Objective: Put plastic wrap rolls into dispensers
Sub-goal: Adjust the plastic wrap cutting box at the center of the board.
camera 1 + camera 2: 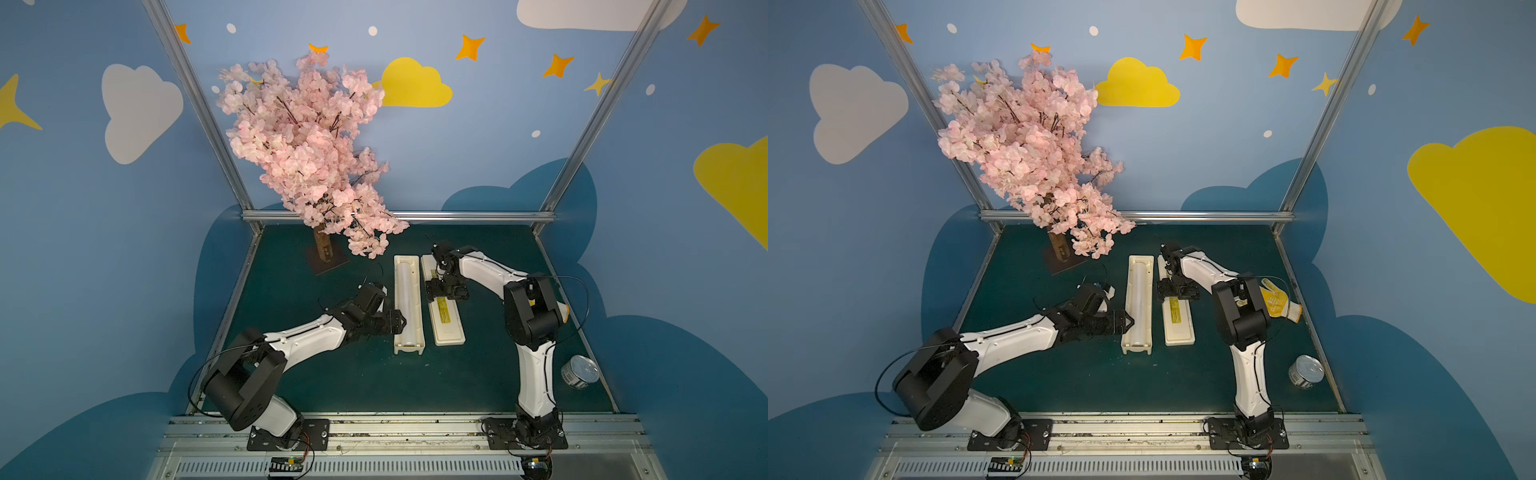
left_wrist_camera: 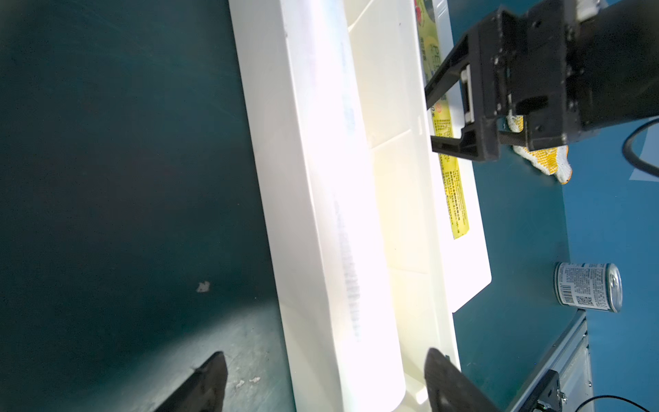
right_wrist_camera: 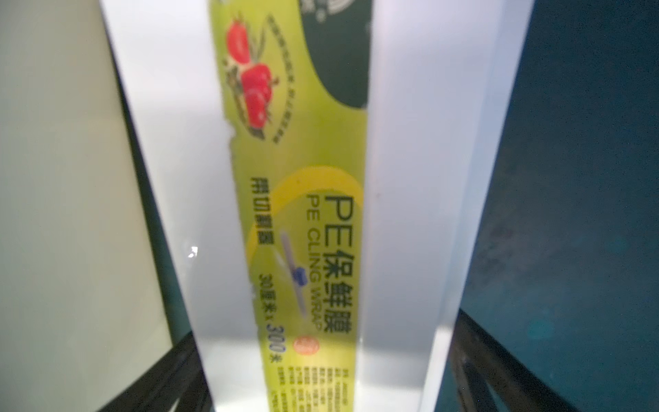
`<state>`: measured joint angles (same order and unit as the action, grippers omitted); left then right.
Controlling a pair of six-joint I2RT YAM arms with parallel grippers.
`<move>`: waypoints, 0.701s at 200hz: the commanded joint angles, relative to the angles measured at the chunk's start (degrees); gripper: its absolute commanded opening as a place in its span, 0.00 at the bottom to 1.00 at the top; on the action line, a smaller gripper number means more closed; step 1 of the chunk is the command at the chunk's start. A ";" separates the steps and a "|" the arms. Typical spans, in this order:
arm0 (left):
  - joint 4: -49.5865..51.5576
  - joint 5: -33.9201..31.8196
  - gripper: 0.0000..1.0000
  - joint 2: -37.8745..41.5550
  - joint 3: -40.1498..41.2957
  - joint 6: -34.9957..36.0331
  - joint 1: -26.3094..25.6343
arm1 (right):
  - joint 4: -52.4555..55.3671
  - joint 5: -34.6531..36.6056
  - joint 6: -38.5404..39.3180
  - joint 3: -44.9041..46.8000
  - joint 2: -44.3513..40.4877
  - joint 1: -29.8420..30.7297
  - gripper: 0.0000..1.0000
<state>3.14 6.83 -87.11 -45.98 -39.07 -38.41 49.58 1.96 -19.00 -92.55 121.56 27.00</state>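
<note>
The dispenser (image 1: 409, 348) lies open on the green mat, a long cream box. The plastic wrap roll (image 1: 407, 299) lies lengthwise in its trough. Its lid (image 1: 446, 328), with a yellow label (image 3: 303, 214), lies flat to the right of the trough. My left gripper (image 1: 400, 322) is open at the near part of the trough. In the left wrist view its fingers (image 2: 214, 381) straddle trough wall (image 2: 285, 178) and roll (image 2: 338, 214) without touching them. My right gripper (image 1: 444, 293) hangs open over the lid's middle. In the right wrist view, that gripper (image 3: 326, 323) has one finger on either side of the lid (image 3: 410, 178).
A pink blossom tree (image 1: 307, 158) on a brown base stands at the back left, overhanging the dispenser's far end. A silver tin can (image 1: 579, 371) lies near the right edge. A yellow-and-white glove (image 1: 1277, 301) lies behind the right arm's elbow.
</note>
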 commanded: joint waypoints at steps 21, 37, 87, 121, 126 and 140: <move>-1.29 2.04 0.86 -1.51 -1.55 -1.00 -0.52 | 2.60 0.28 1.04 0.39 4.76 -0.77 0.92; -1.36 2.14 0.86 -1.49 -1.67 -1.18 -0.70 | 2.23 0.67 0.75 0.96 4.16 -0.73 0.90; -4.71 4.59 0.85 -3.04 -1.55 -3.67 -1.39 | 2.85 1.33 0.11 0.91 0.85 -1.58 0.82; -6.78 5.76 0.85 -4.28 -2.10 -5.13 -2.22 | 6.54 2.42 0.14 -1.88 -0.68 -1.85 0.81; -7.03 5.82 0.85 -4.47 -2.23 -5.27 -2.34 | 7.22 2.44 0.11 -2.35 -0.90 -1.78 0.81; -7.50 5.87 0.85 -5.16 -2.75 -5.49 -2.79 | 8.80 2.69 0.09 -3.64 -1.66 -1.78 0.81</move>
<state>-1.98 11.31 -91.26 -46.44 -43.44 -40.51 52.47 2.20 -18.83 -93.89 121.99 25.91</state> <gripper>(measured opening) 0.846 0.880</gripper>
